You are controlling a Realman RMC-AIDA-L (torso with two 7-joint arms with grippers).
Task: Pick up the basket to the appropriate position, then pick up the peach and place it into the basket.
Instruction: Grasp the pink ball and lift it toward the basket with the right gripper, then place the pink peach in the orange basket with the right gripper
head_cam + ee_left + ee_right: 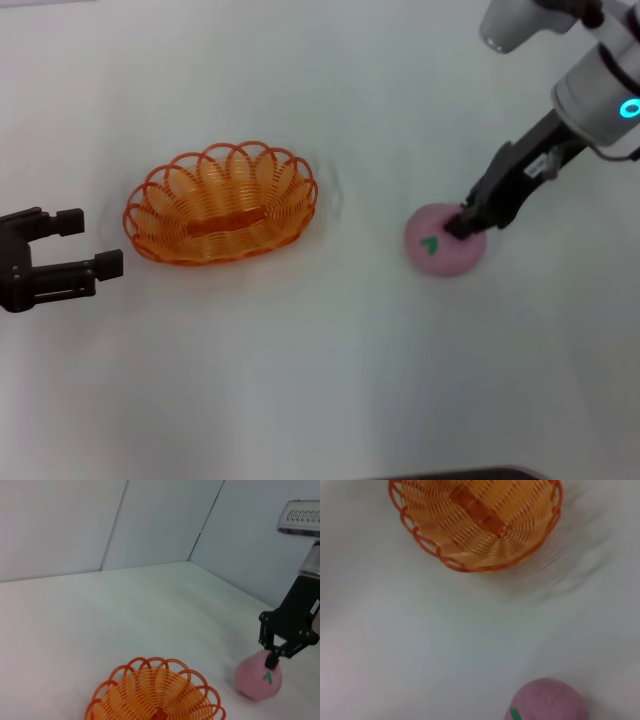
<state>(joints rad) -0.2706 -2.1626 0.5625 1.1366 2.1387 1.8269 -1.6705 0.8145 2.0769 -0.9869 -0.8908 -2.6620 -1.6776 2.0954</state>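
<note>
currently, head view: basket [221,204] sits upright on the white table [320,380], left of centre, nothing in it. peach [445,241] rests on the table well off to the basket's right, green leaf mark facing up. right gripper [463,224] is down at the peach, tips touching its top right side; jaws nearly shut, closing on the top of the fruit. left gripper [85,243] hangs at the left edge, just beside the basket's left end but apart from it, jaws open and holding nothing. left wrist view: basket [156,700] near the lower edge, peach [258,681] farther off on the table [125,610], right gripper [282,649] coming down onto it with both fingers nearly together, one tip pressing the peach's top by the leaf mark. right wrist view: basket [480,525] seen from above with the darker strip across its floor, peach [547,701] close to the camera, bare table [420,630] between them; this arm's own fingers are out of shot.
</note>
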